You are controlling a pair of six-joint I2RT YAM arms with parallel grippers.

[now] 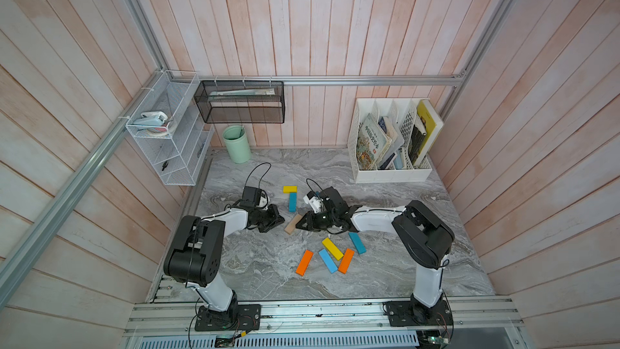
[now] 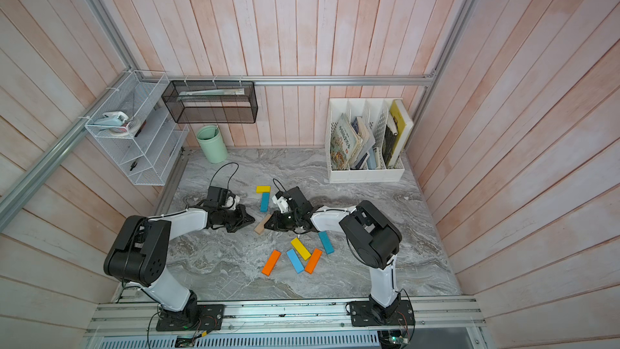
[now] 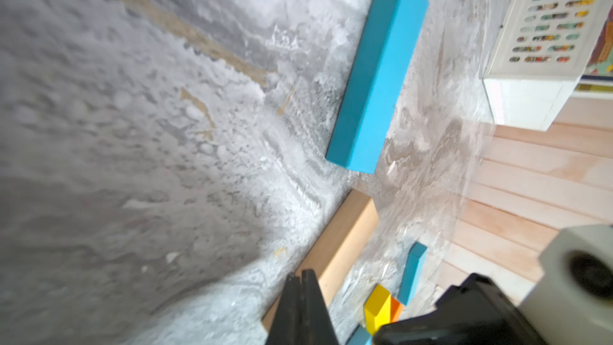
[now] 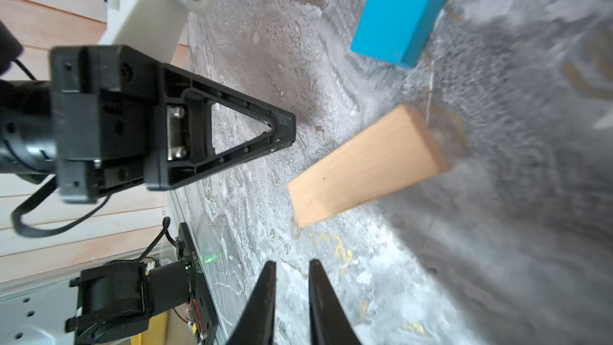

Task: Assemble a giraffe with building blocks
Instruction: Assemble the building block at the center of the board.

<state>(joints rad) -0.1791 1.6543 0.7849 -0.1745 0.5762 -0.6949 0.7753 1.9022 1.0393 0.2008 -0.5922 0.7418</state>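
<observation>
Giraffe (image 1: 292,198), barely begun: a flat tan wooden rectangular block (image 4: 365,167) lies askew just ahead of my right gripper (image 4: 292,263), jaws slightly apart, empty; my left gripper (image 3: 303,280), jaws closed, sits near it. Beyond, a flat teal block (image 1: 292,204) meets a crosswise yellow block (image 1: 290,189). I'd nudge tan straight, end against teal.

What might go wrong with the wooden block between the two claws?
The tan block lies crooked, not in line with the teal neck block. A nudge from the shut left claw might spin it more, or knock the teal one away from the yellow head block. The right claw sits close on the other side, so the claws might bump.
</observation>
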